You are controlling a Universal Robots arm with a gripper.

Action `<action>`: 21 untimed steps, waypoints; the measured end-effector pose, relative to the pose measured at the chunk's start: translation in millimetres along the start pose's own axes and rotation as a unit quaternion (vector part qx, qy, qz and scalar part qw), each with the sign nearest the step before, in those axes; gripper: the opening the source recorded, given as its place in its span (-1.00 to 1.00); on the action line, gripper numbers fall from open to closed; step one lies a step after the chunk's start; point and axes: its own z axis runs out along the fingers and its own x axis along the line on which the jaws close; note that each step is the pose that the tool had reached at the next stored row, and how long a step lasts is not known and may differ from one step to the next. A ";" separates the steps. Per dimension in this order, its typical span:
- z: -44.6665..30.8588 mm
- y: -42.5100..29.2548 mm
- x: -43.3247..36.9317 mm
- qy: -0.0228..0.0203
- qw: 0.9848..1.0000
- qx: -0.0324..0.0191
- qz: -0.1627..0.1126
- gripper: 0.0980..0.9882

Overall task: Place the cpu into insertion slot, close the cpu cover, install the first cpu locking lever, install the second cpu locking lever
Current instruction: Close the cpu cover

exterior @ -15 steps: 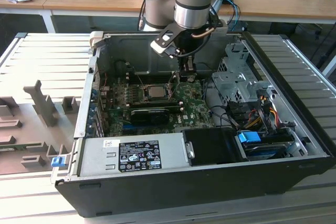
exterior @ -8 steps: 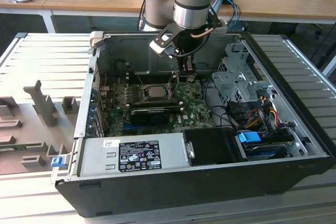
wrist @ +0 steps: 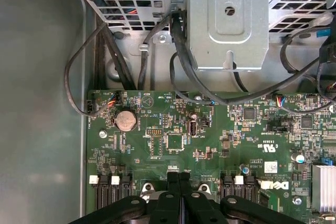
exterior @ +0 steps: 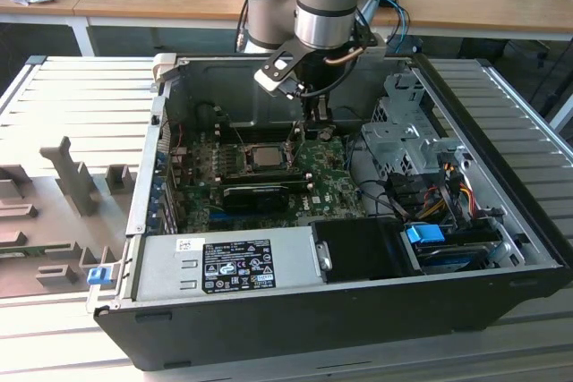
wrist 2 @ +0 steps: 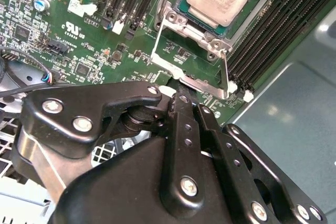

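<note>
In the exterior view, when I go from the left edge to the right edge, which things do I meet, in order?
Grey fixture blocks → cpu → gripper → metal drive cage → coloured cables.

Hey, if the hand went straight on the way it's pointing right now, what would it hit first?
Probably the cpu cover: in the second wrist view its frame edge lies right at the tips of the hand. Whether they touch is unclear.

An open black computer case [exterior: 340,328] lies on a slatted bench [exterior: 81,87]. Inside, a green motherboard [exterior: 331,187] sits beside a silver power supply [exterior: 228,261].
</note>
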 end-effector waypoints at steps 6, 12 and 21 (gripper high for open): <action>0.0 -1.4 0.0 0.000 1.000 0.000 0.000 -0.98; -0.1 -2.3 0.1 0.000 1.000 0.000 0.000 -0.98; -0.1 -3.9 0.1 0.000 1.000 0.000 0.000 -0.98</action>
